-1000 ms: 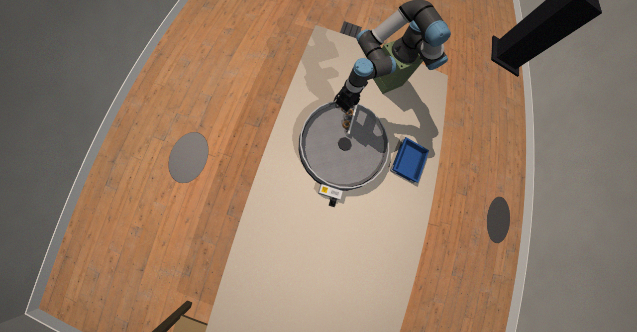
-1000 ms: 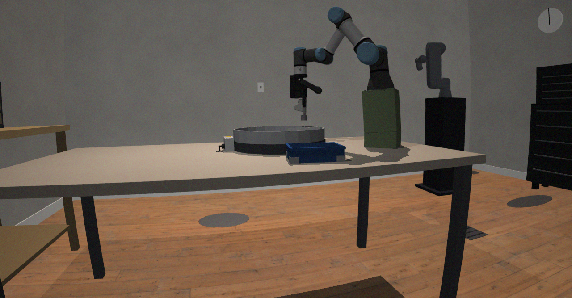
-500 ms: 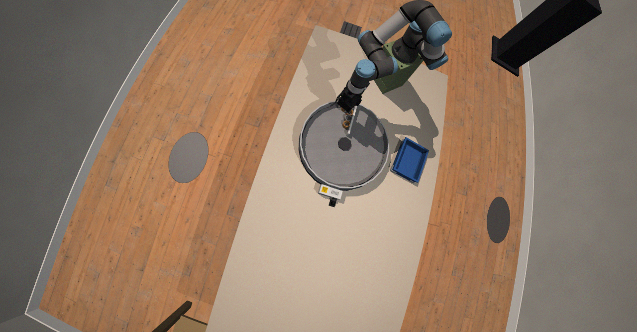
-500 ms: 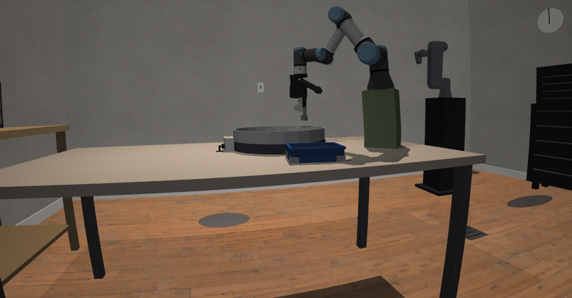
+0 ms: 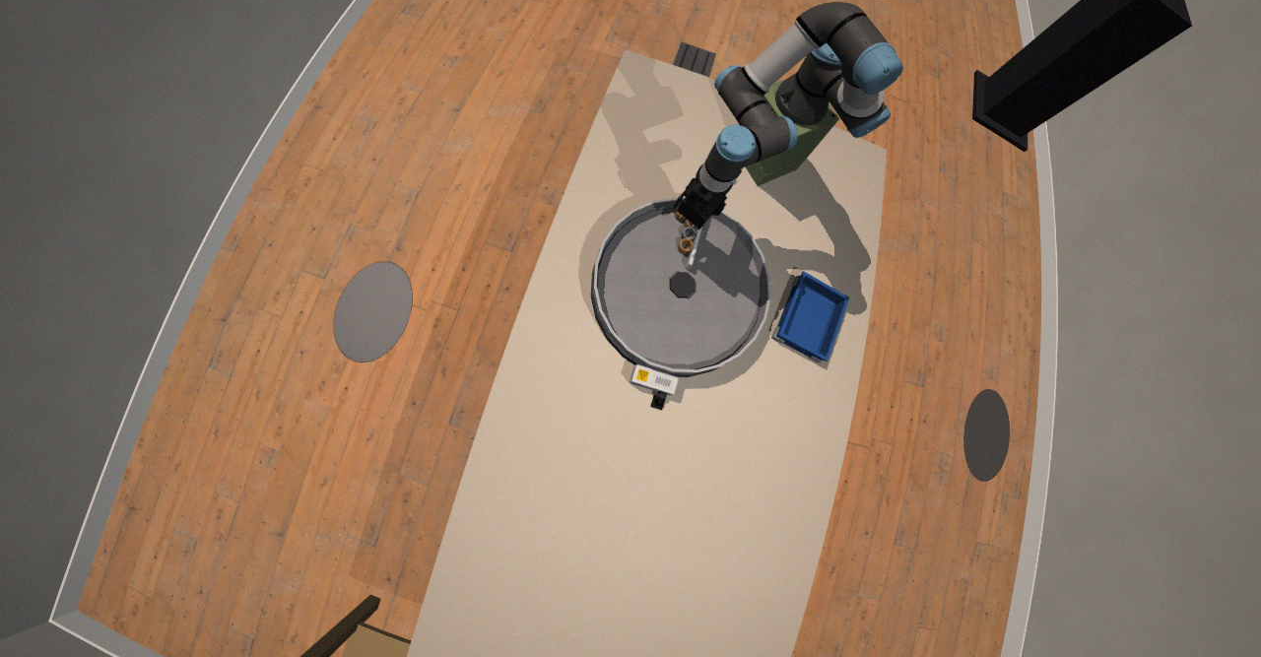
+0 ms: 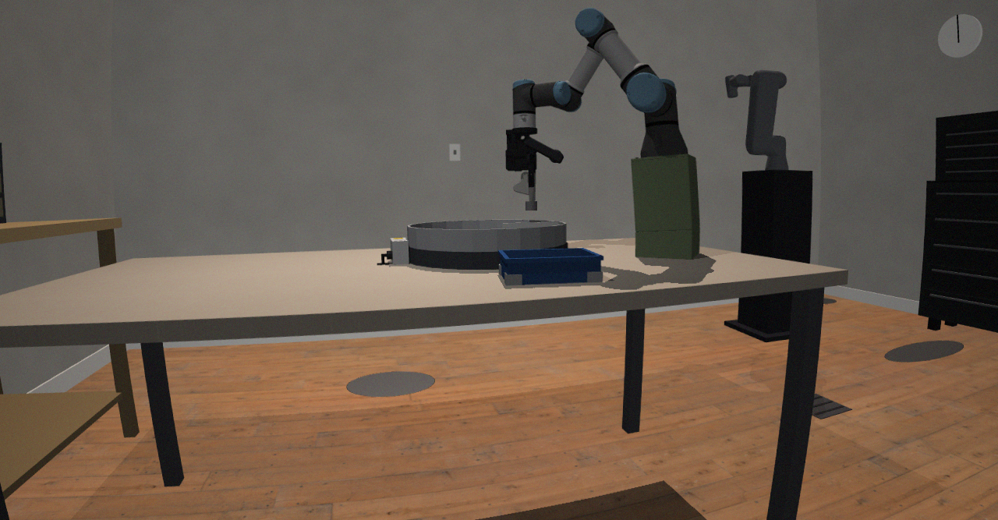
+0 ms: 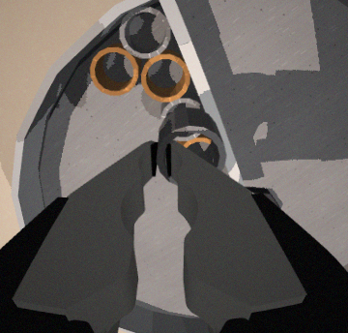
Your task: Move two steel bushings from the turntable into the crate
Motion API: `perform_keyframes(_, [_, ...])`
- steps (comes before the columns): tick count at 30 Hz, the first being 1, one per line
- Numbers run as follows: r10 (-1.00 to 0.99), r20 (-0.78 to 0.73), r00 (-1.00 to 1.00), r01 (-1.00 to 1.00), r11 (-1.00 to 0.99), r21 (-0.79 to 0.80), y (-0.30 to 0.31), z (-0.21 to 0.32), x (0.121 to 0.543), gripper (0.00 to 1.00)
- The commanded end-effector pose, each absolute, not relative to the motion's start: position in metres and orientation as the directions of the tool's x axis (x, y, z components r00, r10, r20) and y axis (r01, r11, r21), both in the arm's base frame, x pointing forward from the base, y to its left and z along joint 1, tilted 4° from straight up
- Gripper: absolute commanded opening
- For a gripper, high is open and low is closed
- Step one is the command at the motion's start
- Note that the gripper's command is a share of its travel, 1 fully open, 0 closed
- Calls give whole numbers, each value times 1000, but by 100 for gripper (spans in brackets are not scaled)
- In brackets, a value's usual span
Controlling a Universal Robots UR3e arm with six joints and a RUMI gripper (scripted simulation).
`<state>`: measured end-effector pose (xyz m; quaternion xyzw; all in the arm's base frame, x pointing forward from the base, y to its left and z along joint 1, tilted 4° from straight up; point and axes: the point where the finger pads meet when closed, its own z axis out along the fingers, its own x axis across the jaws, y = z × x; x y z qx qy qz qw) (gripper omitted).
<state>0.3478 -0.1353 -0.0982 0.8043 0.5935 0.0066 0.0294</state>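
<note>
My gripper (image 6: 532, 198) (image 7: 161, 144) is shut on the wall of a steel bushing (image 6: 531, 206) (image 7: 193, 117), a dark grey sleeve held above the turntable (image 5: 652, 327) (image 6: 481, 238) (image 7: 19, 164). In the wrist view, one steel bushing (image 7: 123, 37) stands near the rim beside a bronze-coloured bushing (image 7: 114, 93) and another bronze-coloured bushing (image 7: 165, 100). A second steel bushing (image 7: 181, 101) on the turntable is partly hidden by the held one. A bronze-coloured ring (image 7: 197, 140) shows through the held bushing. The blue crate (image 5: 813, 316) (image 6: 551, 267) shows no bushing inside in the top view.
The turntable has a raised rim, and a thin pale divider (image 5: 694, 252) (image 7: 194, 67) stands right beside the bushings. The crate is to the right of the turntable in the top view. A white control box (image 5: 654, 379) (image 6: 398, 252) is fixed to the turntable's side.
</note>
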Motion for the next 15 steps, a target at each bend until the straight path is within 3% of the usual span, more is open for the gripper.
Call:
perform_keyframes(1, [955, -26, 296, 954, -294, 58, -122, -98, 351, 0])
perform_keyframes(15, [955, -26, 296, 954, -294, 58, -79, -99, 357, 0])
